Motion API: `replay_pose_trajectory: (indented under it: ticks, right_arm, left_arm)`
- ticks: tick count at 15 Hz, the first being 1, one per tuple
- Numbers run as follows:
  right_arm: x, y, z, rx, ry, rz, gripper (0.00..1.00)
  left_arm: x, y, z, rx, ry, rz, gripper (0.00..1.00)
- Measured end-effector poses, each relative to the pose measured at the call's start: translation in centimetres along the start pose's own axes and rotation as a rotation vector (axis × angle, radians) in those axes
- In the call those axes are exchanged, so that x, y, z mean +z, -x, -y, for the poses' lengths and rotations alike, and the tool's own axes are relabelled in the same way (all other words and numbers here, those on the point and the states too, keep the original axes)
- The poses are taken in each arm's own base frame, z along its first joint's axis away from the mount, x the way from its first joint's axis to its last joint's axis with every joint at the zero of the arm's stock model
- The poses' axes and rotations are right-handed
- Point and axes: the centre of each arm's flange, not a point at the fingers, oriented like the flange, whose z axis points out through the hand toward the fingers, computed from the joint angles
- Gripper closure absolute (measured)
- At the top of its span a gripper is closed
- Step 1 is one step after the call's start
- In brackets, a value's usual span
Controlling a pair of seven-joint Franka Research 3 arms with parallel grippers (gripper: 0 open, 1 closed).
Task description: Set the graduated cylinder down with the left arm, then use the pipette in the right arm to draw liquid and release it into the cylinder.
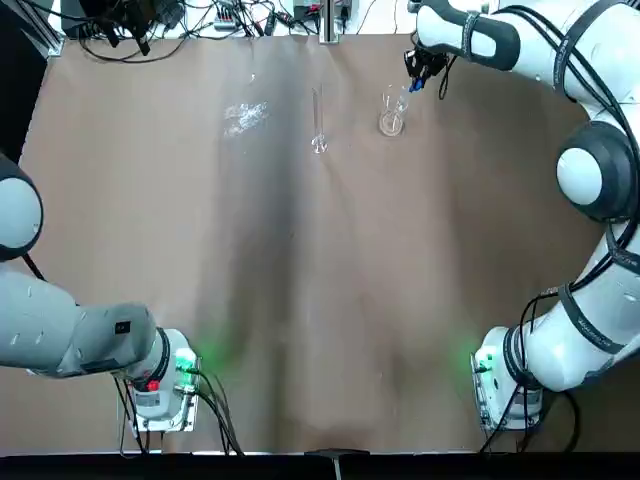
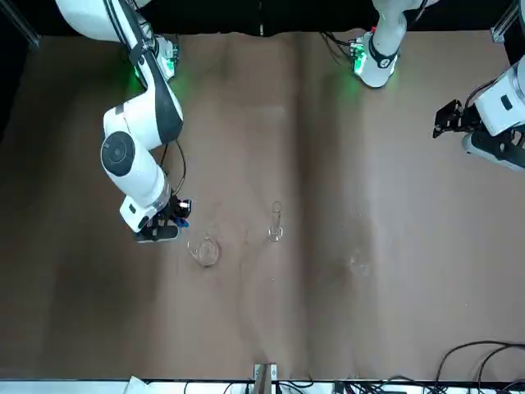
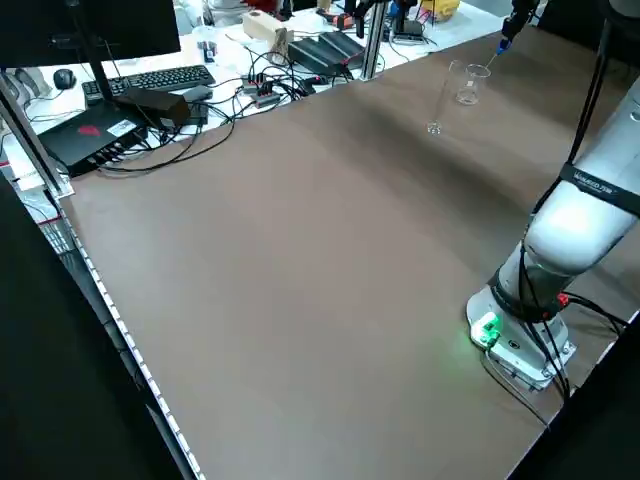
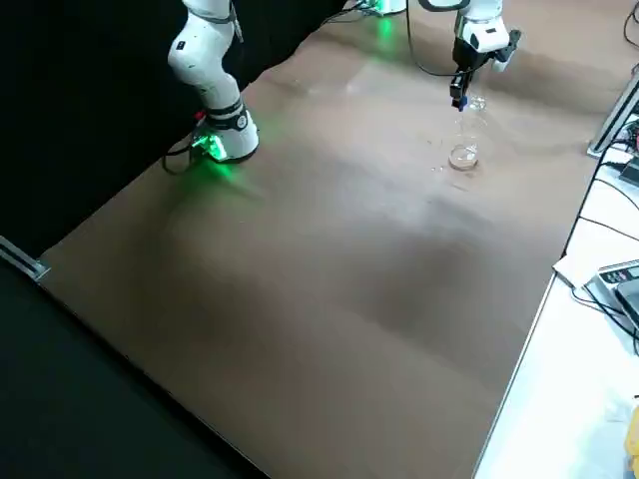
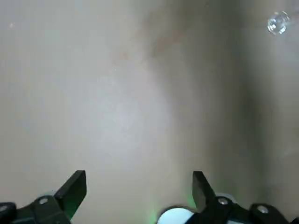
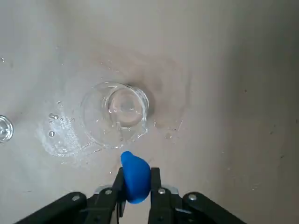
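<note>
**Inspector:** Position of the task items?

**Assistant:** The graduated cylinder [image 1: 318, 122] stands upright on the bench [image 1: 320, 300], far side, near the middle. The beaker [image 1: 391, 121] stands beside it, apart, toward the right arm's side. A small irregular glass piece [image 1: 245, 117] lies on the cylinder's other side.

**Inspector:** The arms?

**Assistant:** The left pincer [image 5: 135, 191] is drawn back near its own base, fingers spread, holding nothing. The right pincer [image 6: 135, 186] hovers just above the beaker, pinching the pipette [image 6: 135, 175] by its blue bulb.

**Inspector:** Stage, in your judgement?

**Assistant:** The cylinder looks already set down; the draw from the beaker appears to be next. I cannot see liquid in the pipette.

**Inspector:** Risks?

**Assistant:** Three. Droplets [image 6: 58, 133] already lie on the bench around the beaker, so a careless squeeze could spill more. The cylinder's mouth is very narrow; slight misalignment would put the release outside it. And the cylinder is tall on a small foot: a brush from the pincer could topple it.
</note>
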Motion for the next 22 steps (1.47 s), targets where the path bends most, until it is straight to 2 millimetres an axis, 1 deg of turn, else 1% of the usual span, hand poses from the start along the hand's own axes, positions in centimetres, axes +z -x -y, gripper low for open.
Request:
replay_pose_trajectory:
  ticks: [3,6,9,13,22]
  right_arm:
    - [0.0,0.0,0.1,0.005,-0.009,0.002,0.76]
    - [0.0,0.0,0.1,0.005,-0.009,0.002,0.76]
    - [-0.3,0.0,0.0,0.006,-0.007,0.01,0.76]
    - [-1.8,-0.5,-0.9,0.021,-0.002,0.027,0.76]
    - [-2.3,-0.9,-1.9,0.037,-0.004,0.035,0.76]
  left_arm:
    - [0.7,-0.1,0.2,-0.156,0.0,0.013,0.0]
    - [1.3,-0.5,0.4,-0.216,0.002,0.019,0.0]
    - [0.3,-1.0,-0.5,-0.341,-0.029,-0.01,0.0]
    - [0.1,-1.4,-2.3,-0.37,-0.088,-0.013,0.0]
    - [0.2,-1.5,-2.4,-0.371,-0.089,-0.012,0.0]
